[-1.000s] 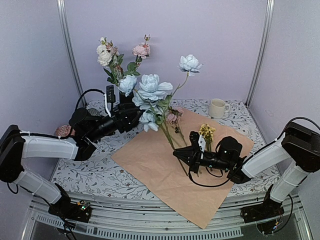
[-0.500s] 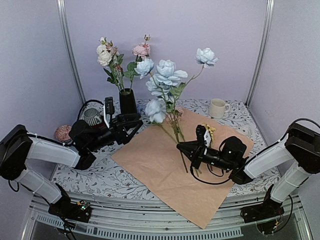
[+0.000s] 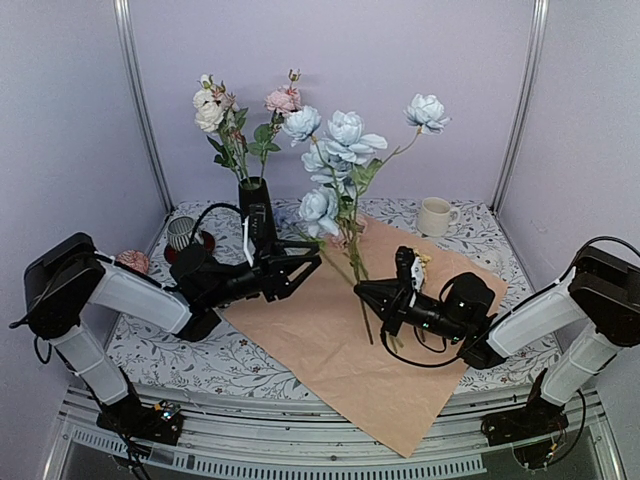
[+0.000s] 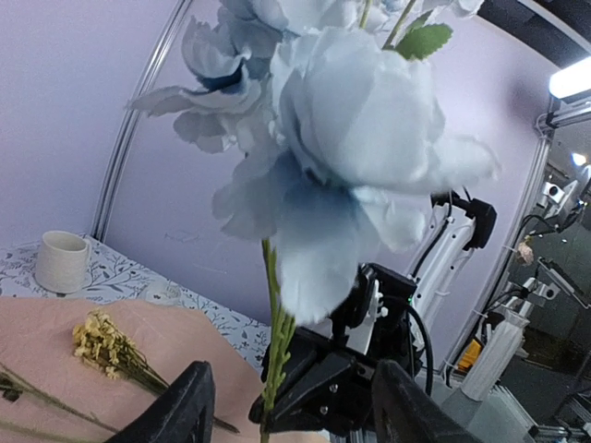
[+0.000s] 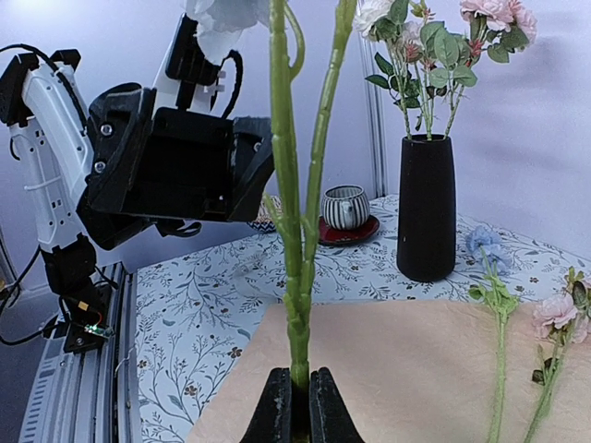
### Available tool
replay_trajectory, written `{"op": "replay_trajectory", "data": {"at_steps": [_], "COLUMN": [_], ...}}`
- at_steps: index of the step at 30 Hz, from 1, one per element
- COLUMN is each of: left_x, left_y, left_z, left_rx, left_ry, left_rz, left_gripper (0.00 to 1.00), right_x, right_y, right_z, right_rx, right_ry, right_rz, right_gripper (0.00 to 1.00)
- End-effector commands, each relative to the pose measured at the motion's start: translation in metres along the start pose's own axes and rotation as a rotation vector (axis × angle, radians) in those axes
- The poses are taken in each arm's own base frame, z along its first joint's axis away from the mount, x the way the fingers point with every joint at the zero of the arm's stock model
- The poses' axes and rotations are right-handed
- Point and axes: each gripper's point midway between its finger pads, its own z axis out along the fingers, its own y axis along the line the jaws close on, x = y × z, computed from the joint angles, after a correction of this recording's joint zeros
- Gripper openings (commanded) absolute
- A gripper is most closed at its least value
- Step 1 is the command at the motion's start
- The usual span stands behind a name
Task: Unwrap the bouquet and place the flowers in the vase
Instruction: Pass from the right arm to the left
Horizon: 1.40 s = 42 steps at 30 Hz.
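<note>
Vase [image 3: 256,205]: black, tall, upright at the back left of the table [image 3: 160,340], just beyond the far left corner of the paper [image 3: 300,320]. It holds white and pink flowers [image 3: 208,112] on leafy green stems that rise well above its rim.

Mug [image 3: 434,216]: cream, upright at the back right, clear of the paper. Its inside cannot be seen from any view.

Striped cup [image 3: 181,233]: sits on a red saucer [image 3: 205,245] to the left of the vase. Contents cannot be told.

Paper: tan side up, spread flat across the middle of the table, near corner hanging over the front edge.

Right gripper [image 3: 362,290]: closed on the lower stems of the pale blue flowers [image 3: 345,130]. It holds them nearly upright over the paper, with the blooms level with those in the vase and to their right. The right wrist view shows the fingers [image 5: 277,406] pinched tight on the green stems.

Left gripper [image 3: 305,270]: jaws apart, holding nothing, reaching in from the left just beside the held stems. From its wrist view the stems stand in line with the gap between the fingers [image 4: 180,411]; contact cannot be told.

Yellow sprig [image 3: 414,262]: lies on the paper close behind the right gripper. A small pink bloom [image 3: 345,237] lies on the paper near the held stems, outside the vase.
</note>
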Motion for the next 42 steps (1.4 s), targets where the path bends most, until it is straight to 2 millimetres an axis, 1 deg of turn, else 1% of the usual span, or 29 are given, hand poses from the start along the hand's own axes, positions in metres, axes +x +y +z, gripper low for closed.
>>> {"op": "replay_trajectory", "data": {"at_steps": [1,6,10,12,18,22,27,30,35,36,38,39,41,42], "left_x": [-0.004,0.007,0.02,0.023,0.03,0.034,0.039,0.041,0.044,0.043,0.041,0.04,0.036,0.035], "left_y": [-0.012,-0.008,-0.004,-0.002,0.0,0.0,0.002,0.002,0.001,0.001,0.001,0.001,0.003,0.004], "left_z": [0.017,0.031,0.037,0.04,0.049,0.054,0.057,0.059,0.061,0.061,0.06,0.059,0.057,0.055], "left_rx": [0.06,0.071,0.072,0.073,0.078,0.082,0.066,0.057,0.049,0.046,0.038,0.031,0.011,-0.001], "left_ry": [-0.022,0.004,0.031,0.04,0.066,0.084,0.102,0.116,0.136,0.134,0.131,0.129,0.125,0.126], "left_rz": [0.038,0.028,0.012,0.009,0.01,0.012,0.013,0.022,0.038,0.041,0.047,0.051,0.061,0.069], "left_gripper": [0.6,0.58,0.53,0.5,0.47,0.4,0.38,0.32,0.15,0.12,0.02,0.0,0.0,0.0], "right_x": [-0.004,-0.003,-0.002,-0.001,0.003,0.004,0.006,0.007,0.009,0.009,0.009,0.007,0.007,0.006], "right_y": [0.009,0.012,0.014,0.015,0.018,0.02,0.02,0.019,0.018,0.017,0.017,0.016,0.015,0.015], "right_z": [0.003,0.005,0.005,0.006,0.008,0.01,0.011,0.013,0.013,0.013,0.013,0.013,0.011,0.011], "right_rx": [-0.044,-0.068,-0.08,-0.087,-0.109,-0.12,-0.122,-0.119,-0.113,-0.111,-0.106,-0.103,-0.097,-0.091], "right_ry": [-0.023,-0.017,-0.017,-0.012,0.005,0.012,0.02,0.028,0.033,0.032,0.031,0.028,0.023,0.02], "right_rz": [0.01,0.02,0.023,0.024,0.033,0.033,0.037,0.039,0.041,0.04,0.037,0.032,0.021,0.018], "right_gripper": [0.02,0.02,0.02,0.02,0.02,0.02,0.02,0.02,0.03,0.05,0.17,0.25,0.35,0.42]}}
